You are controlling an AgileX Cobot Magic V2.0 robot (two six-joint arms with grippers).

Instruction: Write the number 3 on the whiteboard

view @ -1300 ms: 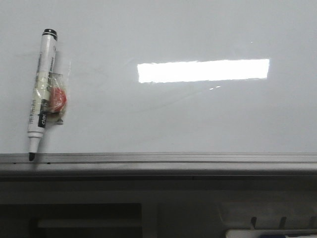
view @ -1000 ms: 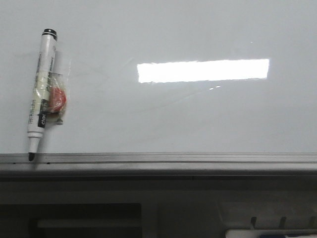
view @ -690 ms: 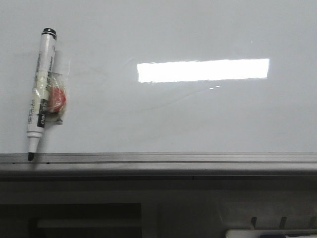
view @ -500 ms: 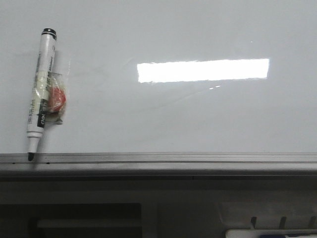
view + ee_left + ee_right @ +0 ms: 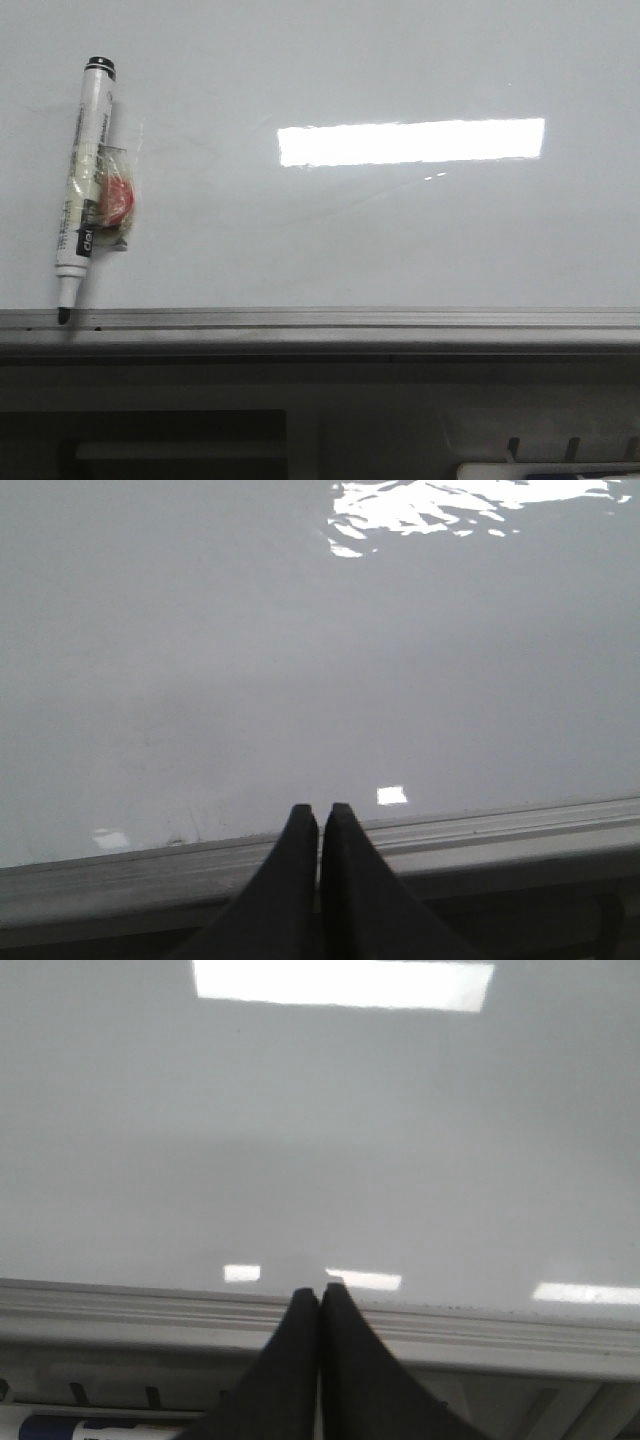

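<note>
The whiteboard (image 5: pixel 400 240) fills most of the front view, glossy pale grey with a grey metal edge rail (image 5: pixel 320 322) along its near side. No number 3 shows on it. A white marker pen (image 5: pixel 84 170) with a black tip lies at the left, tip on the rail, with a small clear packet holding something red (image 5: pixel 114 198) beside it. My left gripper (image 5: pixel 320 810) is shut and empty over the rail (image 5: pixel 480 830). My right gripper (image 5: pixel 320 1292) is shut and empty over the rail (image 5: pixel 150 1305). Neither gripper shows in the front view.
A bright rectangular light reflection (image 5: pixel 410 142) lies on the board. Below the rail is a dark ledge with a white and blue object (image 5: pixel 550 470) at the right, which also shows in the right wrist view (image 5: pixel 80 1426).
</note>
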